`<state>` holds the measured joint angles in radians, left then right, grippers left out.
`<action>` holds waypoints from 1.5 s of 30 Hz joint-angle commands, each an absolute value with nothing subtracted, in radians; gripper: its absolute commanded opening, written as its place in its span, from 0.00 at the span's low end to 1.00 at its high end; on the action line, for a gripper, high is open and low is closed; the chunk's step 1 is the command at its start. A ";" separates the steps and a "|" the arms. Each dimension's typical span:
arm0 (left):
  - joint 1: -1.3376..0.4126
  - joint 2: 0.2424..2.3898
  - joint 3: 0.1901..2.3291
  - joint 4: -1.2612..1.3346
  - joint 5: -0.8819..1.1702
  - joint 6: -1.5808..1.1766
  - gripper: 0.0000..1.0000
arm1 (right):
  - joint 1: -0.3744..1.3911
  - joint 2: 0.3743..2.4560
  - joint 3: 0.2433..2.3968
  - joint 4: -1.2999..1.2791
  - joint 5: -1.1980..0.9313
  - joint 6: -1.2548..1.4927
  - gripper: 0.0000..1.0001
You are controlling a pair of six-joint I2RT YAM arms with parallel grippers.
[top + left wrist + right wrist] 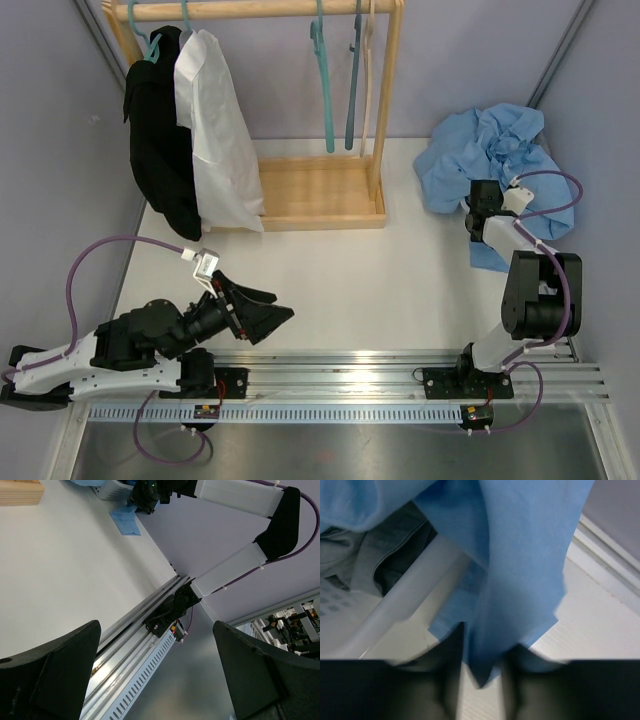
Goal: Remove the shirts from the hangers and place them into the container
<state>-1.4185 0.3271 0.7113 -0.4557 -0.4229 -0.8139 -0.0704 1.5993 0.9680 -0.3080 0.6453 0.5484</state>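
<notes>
Right gripper (482, 680), beside container (410, 595) rim: I am apparently pinching the light blue shirt (520, 555) by its overhanging flap, for tucking in. Left gripper (156, 645), well apart: gaping, unneeded.

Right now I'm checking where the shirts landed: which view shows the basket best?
Right wrist: the basket sits close, rim crossing the frame. Left wrist catches only a far corner; from above the blue shirt hides it.

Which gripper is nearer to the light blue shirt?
Right. The right gripper is at the light blue shirt, a fold between its fingers; the left gripper is far off, across the table.
</notes>
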 commanded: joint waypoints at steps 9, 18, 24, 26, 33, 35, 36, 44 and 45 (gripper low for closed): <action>-1.424 0.324 0.715 -0.420 -0.437 -0.828 0.98 | -0.118 1.577 1.002 -0.232 0.626 0.531 0.00; -1.422 0.367 0.712 -0.376 -0.417 -0.811 0.98 | -0.118 1.115 0.988 -0.169 0.460 0.465 0.00; -1.424 0.397 0.723 -0.359 -0.411 -0.813 0.98 | -0.118 1.239 1.156 -0.108 0.417 0.462 0.00; -1.425 0.391 0.721 -0.362 -0.413 -0.816 0.98 | -0.118 1.339 1.205 -0.078 0.411 0.480 0.00; -1.424 0.391 0.749 -0.408 -0.443 -0.822 0.98 | -0.118 1.690 1.506 -0.071 0.483 0.506 0.00; -1.425 0.397 0.761 -0.425 -0.452 -0.822 0.98 | -0.118 1.807 1.575 -0.115 0.499 0.500 0.00; -1.425 0.403 0.765 -0.429 -0.460 -0.822 0.98 | -0.118 1.894 1.657 -0.142 0.512 0.500 0.00; -1.425 0.426 0.764 -0.430 -0.476 -0.834 0.98 | -0.118 2.195 1.939 -0.518 0.525 0.508 0.00; -1.427 0.431 0.765 -0.428 -0.474 -0.834 0.98 | -0.121 2.259 2.010 -0.559 0.508 0.511 0.00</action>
<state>-1.4208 0.4145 0.7315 -0.4576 -0.4427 -0.8211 -0.1188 2.1731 1.8957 -0.3935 0.4873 0.4957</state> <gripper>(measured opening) 0.983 0.011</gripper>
